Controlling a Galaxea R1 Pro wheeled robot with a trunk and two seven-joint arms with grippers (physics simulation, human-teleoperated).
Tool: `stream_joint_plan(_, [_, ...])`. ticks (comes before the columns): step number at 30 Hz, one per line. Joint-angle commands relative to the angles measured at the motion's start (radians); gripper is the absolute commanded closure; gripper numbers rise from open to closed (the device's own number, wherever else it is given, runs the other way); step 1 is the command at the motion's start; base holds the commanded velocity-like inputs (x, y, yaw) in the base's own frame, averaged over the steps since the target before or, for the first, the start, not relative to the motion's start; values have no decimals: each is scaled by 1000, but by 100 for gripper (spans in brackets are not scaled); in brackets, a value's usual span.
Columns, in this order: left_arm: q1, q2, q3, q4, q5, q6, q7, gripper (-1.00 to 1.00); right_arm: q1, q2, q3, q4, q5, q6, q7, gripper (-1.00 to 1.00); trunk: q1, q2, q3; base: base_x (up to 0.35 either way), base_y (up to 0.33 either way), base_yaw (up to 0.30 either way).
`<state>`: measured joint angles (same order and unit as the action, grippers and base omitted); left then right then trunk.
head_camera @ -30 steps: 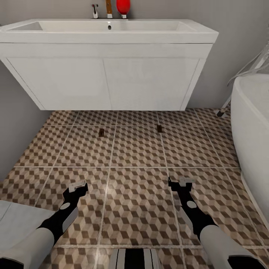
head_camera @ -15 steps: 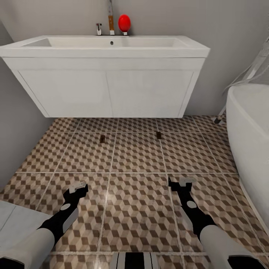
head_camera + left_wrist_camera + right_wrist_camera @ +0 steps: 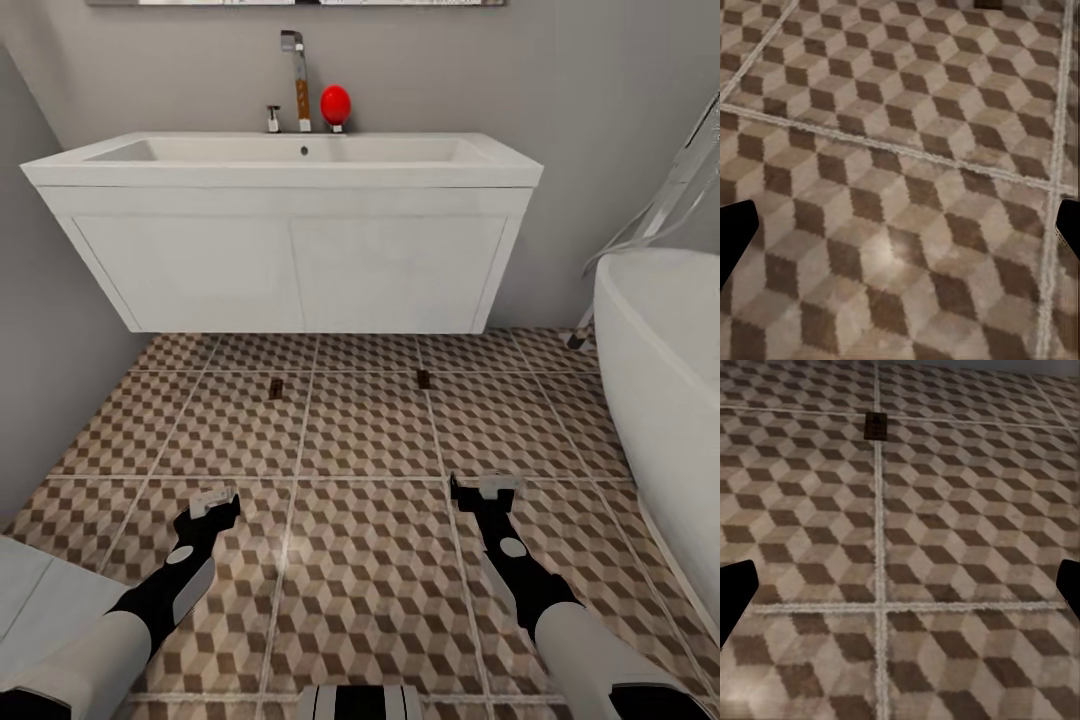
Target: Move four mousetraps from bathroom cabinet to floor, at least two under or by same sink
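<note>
Mousetraps: two lie flat on the bathroom floor (image 3: 360, 560). One (image 3: 275, 389) sits at about 11 o'clock from the robot, the other (image 3: 423, 379) at about 1 o'clock, well apart from each other.
Why there: both rest just in front of the white vanity (image 3: 290, 270) that carries the sink (image 3: 290, 152), near its front lower edge. I judge this spot was chosen to meet the demand that at least two traps be next to the same sink.
Right wrist view: the nearer trap (image 3: 875, 426) lies on a pale grout line, straight ahead at 12 o'clock along the fingers, well clear of them.
Left gripper (image 3: 212, 505): held low over the tiles at about 10 o'clock from the robot's base, fingers spread wide with nothing between them.
Right gripper (image 3: 484, 492): held low at about 2 o'clock, fingers likewise parted and empty; only the dark tips show at the edges of its wrist view.
Why empty: with two traps down and no load in either gripper, both look ready for another fetch.
Surroundings: a faucet (image 3: 296, 80) and a red rounded object (image 3: 335, 105) stand at the back of the basin at 12 o'clock; a white bathtub (image 3: 665, 400) curves in at 3 o'clock.
Progress: about half done by my reading; two traps are not on this patch of floor.
Risk: the traps are small and tile-coloured, so driving over one seems possible.
</note>
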<state>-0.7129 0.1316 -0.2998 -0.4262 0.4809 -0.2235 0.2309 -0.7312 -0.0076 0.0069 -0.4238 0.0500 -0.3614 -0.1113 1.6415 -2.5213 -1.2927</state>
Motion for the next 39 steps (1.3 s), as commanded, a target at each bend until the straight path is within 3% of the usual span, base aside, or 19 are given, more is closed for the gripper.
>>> stream_joint_plan(1, [0, 1, -9, 0, 7, -4, 7, -100, 0, 0, 1, 1, 5, -2, -5, -100, -1, 0, 3, 0, 0, 0])
stream_joint_plan(21, [0, 0, -8, 6, 7, -3, 5, -100, 0, 0, 2, 1, 3, 0, -5, -100, -10, 5, 81, 0, 0, 0])
stream_joint_plan(39, [0, -17, -8, 20, 5, -2, 5, -100, 0, 0, 1, 30, -10, 1, 3, -100, -18, 9, 150, 0, 0, 0])
